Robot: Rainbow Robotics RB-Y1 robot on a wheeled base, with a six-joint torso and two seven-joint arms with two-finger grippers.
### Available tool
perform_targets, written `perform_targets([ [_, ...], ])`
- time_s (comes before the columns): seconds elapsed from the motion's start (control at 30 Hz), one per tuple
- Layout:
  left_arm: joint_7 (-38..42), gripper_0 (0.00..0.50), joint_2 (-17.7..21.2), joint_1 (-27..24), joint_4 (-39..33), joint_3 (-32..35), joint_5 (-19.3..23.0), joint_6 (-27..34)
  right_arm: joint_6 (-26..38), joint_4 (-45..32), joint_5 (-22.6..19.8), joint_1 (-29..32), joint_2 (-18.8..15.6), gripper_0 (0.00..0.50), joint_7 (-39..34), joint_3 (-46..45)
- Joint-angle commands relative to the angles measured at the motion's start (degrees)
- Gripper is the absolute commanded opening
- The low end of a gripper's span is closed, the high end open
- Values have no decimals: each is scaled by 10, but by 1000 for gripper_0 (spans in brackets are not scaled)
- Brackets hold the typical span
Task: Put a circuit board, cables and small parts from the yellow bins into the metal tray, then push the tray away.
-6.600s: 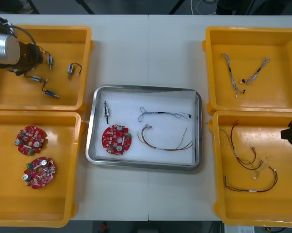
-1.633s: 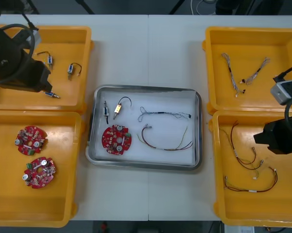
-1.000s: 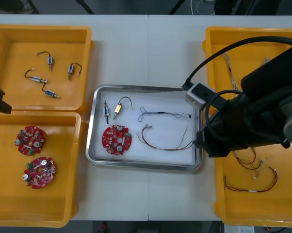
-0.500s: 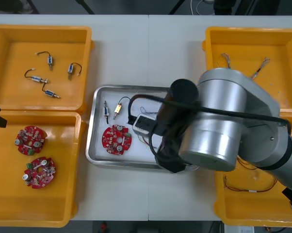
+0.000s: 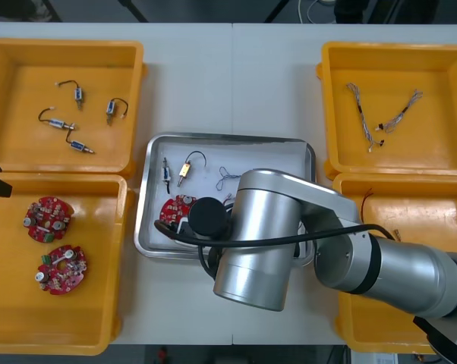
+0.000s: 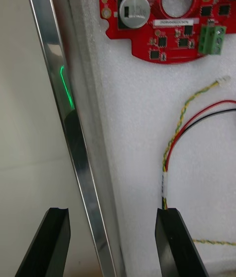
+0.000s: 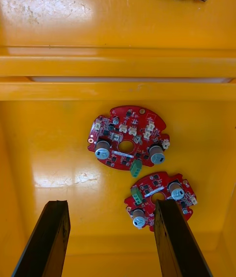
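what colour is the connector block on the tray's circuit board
Green: the block shows best in the right wrist view.

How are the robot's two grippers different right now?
The right gripper straddles the metal tray's rim; the left gripper hangs over a yellow bin. The right gripper has a red and yellow cable by one finger; the left gripper has two circuit boards below. Both are open.

Shiny rectangular metal tray (image 5: 228, 139), white inside. In it I see: round red circuit board (image 6: 147, 36) by its left rim; red and yellow cable (image 6: 166, 159) beside that; two small metal parts (image 5: 184, 170) at its far-left corner.
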Motion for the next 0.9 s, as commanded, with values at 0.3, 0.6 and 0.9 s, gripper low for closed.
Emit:
perform_targets([
  [0.3, -26, 500, 26, 19, -16, 22, -4, -7, -71, 45, 39, -17, 24, 500, 23, 71],
  [0.6, -26, 500, 26, 19, -16, 22, -4, -7, -115, 78, 53, -18, 26, 500, 33, 90],
  [0.9, -26, 500, 26, 19, -16, 22, -4, -7, -109, 89, 54, -23, 34, 125, 39, 90],
])
